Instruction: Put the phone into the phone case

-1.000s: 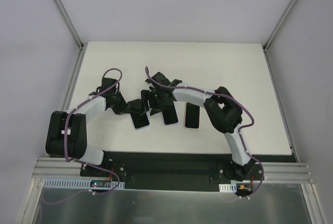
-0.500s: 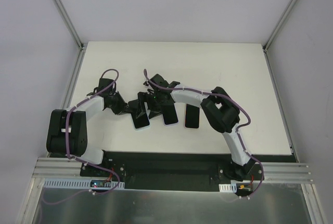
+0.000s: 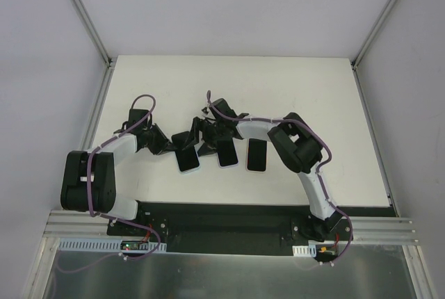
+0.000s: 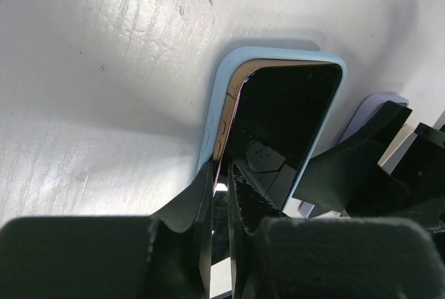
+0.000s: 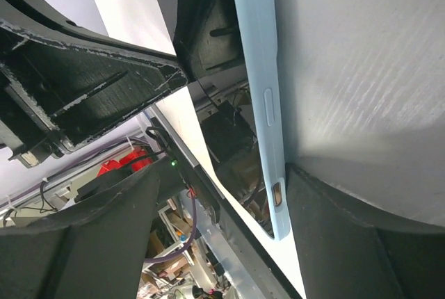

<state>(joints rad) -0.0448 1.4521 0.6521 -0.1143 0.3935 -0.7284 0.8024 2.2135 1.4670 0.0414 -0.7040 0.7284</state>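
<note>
- Left wrist view: left hand (image 4: 224,177) clamped on black glossy phone (image 4: 285,118), tilted in light-blue case (image 4: 278,53) on white desk (image 4: 104,69).
- Right hand (image 5: 221,182) spread apart, flanking the case.

white table (image 3: 292,83) between pale walls (image 3: 42,69), perhaps a metal sheet (image 3: 229,271) below.

i see three phones in a row at the front middle of the table (image 3: 313,90). the leftmost, the phone (image 4: 285,118), lies partly in the phone case (image 4: 221,94), one long edge above the rim. the left gripper (image 4: 221,174) is at its left long edge. the right gripper (image 3: 203,140) straddles the case's side, between it and the middle phone (image 3: 226,154). the right phone (image 3: 256,155) lies beyond.
</note>
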